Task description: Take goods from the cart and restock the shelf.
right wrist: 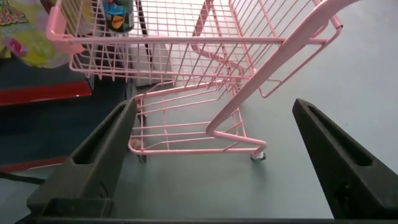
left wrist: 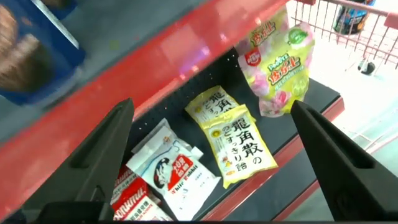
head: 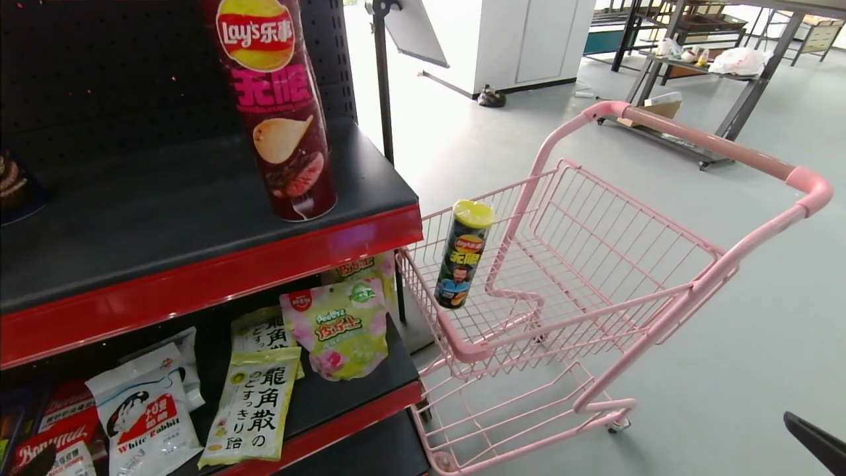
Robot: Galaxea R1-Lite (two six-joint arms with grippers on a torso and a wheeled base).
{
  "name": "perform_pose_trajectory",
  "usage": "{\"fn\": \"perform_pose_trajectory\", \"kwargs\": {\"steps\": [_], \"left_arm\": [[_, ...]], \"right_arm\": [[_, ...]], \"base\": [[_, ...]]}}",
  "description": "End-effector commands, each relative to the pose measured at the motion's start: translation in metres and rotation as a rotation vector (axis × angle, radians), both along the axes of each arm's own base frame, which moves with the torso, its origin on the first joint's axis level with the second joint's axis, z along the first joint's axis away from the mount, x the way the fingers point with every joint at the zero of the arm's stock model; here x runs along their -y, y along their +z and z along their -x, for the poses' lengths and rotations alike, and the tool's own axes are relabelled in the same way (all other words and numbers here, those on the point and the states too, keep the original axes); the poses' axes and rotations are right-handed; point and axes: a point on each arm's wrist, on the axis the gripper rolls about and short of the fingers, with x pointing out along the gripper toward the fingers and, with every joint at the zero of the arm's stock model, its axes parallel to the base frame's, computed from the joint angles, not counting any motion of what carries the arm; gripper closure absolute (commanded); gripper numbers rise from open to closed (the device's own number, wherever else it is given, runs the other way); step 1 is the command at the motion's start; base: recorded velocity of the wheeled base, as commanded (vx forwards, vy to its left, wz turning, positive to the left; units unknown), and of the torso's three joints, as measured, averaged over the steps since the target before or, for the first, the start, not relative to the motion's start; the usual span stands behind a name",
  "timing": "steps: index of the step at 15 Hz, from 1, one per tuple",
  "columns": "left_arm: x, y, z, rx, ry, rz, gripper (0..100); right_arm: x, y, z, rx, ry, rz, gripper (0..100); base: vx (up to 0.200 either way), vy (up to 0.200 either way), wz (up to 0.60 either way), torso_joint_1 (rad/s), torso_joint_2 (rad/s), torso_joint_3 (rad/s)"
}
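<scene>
A dark chip can with a yellow lid (head: 464, 254) stands upright in the front corner of the pink cart (head: 714, 142), the corner nearest the shelf. On the upper black shelf (head: 198, 198) stands a tall red chip can (head: 281, 112). My left gripper (left wrist: 212, 109) is open with nothing in it, held out in front of the shelves, facing the lower shelf's snack bags. My right gripper (right wrist: 214, 106) is open too, low on the floor side and facing the cart (right wrist: 186, 40), with the can (right wrist: 118, 15) farther off. One of its dark fingers (head: 816, 439) shows at the head view's lower right.
The lower shelf holds a green-pink pouch (head: 340, 330), a yellow candy bag (head: 254, 403) and a white candy bag (head: 149, 413). A blue box (left wrist: 37, 56) sits at the upper shelf's far left. Open grey floor lies right of the cart. Tables stand far behind.
</scene>
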Motion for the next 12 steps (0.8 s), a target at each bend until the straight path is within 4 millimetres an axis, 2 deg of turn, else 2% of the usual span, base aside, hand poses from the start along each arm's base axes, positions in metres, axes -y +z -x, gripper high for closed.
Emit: {"fn": "perform_pose_trajectory", "kwargs": {"steps": [1, 4, 6, 8, 9, 10, 11, 12], "left_arm": [[0.0, 0.0, 0.001, 0.003, 0.001, 0.001, 0], [-0.001, -0.001, 0.002, 0.009, 0.003, 0.003, 0], [-0.001, -0.001, 0.002, 0.012, 0.009, 0.003, 0], [-0.002, -0.001, 0.006, 0.034, 0.004, 0.01, 0], [-0.002, -0.001, 0.007, 0.037, 0.003, 0.011, 0], [-0.002, -0.001, 0.008, 0.046, -0.007, 0.03, 0], [-0.002, 0.0, 0.009, 0.049, -0.017, 0.055, 0], [-0.002, 0.0, 0.01, 0.049, -0.019, 0.065, 0]], "right_arm": [[0.0, -0.001, -0.001, -0.005, 0.001, 0.001, 0], [-0.001, 0.001, -0.008, -0.032, 0.002, 0.006, 0], [-0.004, 0.012, -0.021, -0.046, 0.005, 0.006, 0], [-0.012, 0.036, -0.063, -0.066, 0.013, -0.004, 0], [-0.014, 0.038, -0.073, -0.067, 0.018, -0.007, 0], [-0.03, 0.043, -0.114, -0.025, 0.084, -0.063, 0], [-0.04, 0.045, -0.138, 0.017, 0.121, -0.116, 0], [-0.044, 0.045, -0.146, 0.03, 0.136, -0.13, 0]], "base": [[0.0, 0.0, 0.0, -0.11, 0.49, 0.373], [0.0, 0.0, 0.0, -0.08, 0.46, 0.377], [0.0, 0.0, 0.0, -0.027, 0.19, 0.163], [0.0, 0.0, 0.0, -0.006, 0.04, 0.035], [0.0, 0.0, 0.0, 0.0, 0.0, 0.0], [0.0, 0.0, 0.0, 0.0, 0.0, 0.0], [0.0, 0.0, 0.0, 0.0, 0.0, 0.0], [0.0, 0.0, 0.0, 0.0, 0.0, 0.0]]}}
